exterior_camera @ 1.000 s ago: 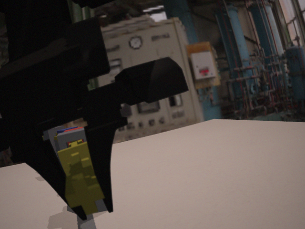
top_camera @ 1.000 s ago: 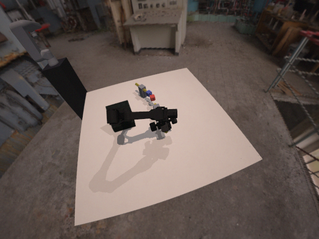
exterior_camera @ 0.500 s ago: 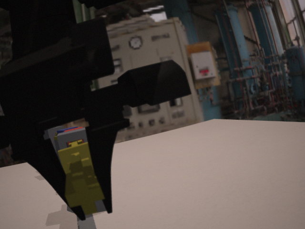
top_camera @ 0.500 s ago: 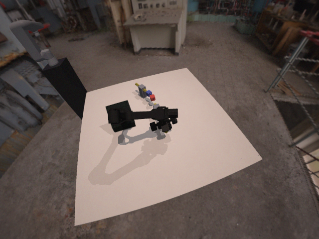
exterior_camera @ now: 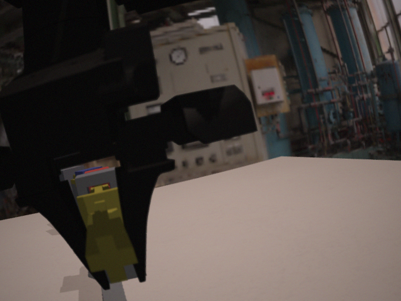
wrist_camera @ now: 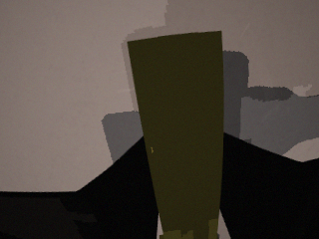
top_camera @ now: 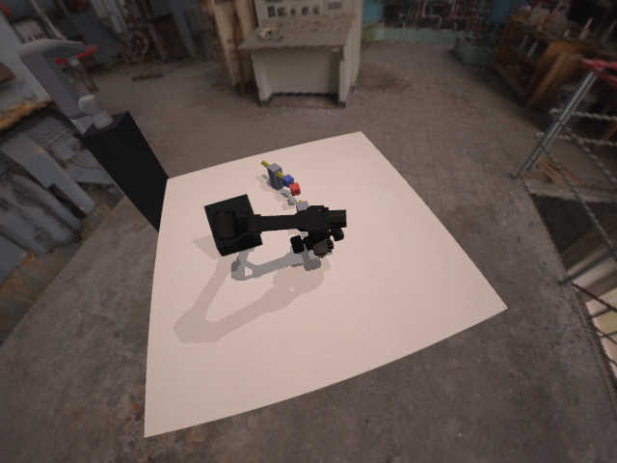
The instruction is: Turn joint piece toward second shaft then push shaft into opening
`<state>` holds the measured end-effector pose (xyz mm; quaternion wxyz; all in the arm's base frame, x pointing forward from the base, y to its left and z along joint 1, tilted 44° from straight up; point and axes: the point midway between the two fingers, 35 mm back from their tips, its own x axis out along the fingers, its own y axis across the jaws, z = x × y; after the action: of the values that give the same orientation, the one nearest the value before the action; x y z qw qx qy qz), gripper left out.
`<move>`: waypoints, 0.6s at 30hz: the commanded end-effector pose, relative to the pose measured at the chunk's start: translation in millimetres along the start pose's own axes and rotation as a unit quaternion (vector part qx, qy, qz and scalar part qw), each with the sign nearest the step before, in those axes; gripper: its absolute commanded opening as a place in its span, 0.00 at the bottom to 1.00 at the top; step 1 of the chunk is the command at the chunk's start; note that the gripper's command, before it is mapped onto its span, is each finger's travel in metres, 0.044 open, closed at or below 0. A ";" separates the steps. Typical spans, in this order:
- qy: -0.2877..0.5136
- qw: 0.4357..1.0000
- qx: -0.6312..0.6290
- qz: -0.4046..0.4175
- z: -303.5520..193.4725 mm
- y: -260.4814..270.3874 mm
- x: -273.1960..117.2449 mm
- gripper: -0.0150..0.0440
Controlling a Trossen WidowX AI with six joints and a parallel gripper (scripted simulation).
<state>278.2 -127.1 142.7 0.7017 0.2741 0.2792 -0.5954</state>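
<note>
In the top view the first yellow shaft (top_camera: 265, 163) passes through its grey block (top_camera: 275, 177). On its end sit a blue piece (top_camera: 287, 180) and the red joint piece (top_camera: 295, 189). The second grey block (top_camera: 302, 204) (exterior_camera: 97, 180) is partly hidden by the arm. A gap shows between it and the red piece. My gripper (exterior_camera: 123, 281) (wrist_camera: 177, 134) is shut on the yellow second shaft (exterior_camera: 108, 239) (wrist_camera: 181, 100), on its wide outer end in front of the second block. Which way the joint's opening faces cannot be told.
The arm's dark base (top_camera: 249, 203) stands on the pale mat (top_camera: 373, 299), left of the blocks. A black pedestal (top_camera: 126, 159) stands at the mat's left back corner. The arm reaches over the second block's side. Shadows lie on the mat.
</note>
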 end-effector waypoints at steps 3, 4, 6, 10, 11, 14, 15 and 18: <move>0.000 1.000 -0.001 0.000 -0.3 -0.2 0.2 0.25; 0.000 1.000 -0.001 0.000 -0.3 -0.2 0.2 0.25; 0.000 1.000 -0.001 0.000 -1.0 -0.2 0.3 0.25; 0.001 1.000 -0.001 -0.003 -5.3 0.0 0.3 0.25; 0.001 1.000 -0.001 -0.005 -6.9 0.0 0.4 0.25; 0.002 1.000 -0.001 -0.007 -11.7 0.1 0.4 0.25; 0.002 1.000 -0.001 -0.008 -13.2 0.1 0.4 0.25; 0.002 1.000 -0.001 -0.009 -17.7 0.1 0.5 0.25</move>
<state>277.7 -119.0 135.0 0.6978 0.2712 0.2826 -0.5998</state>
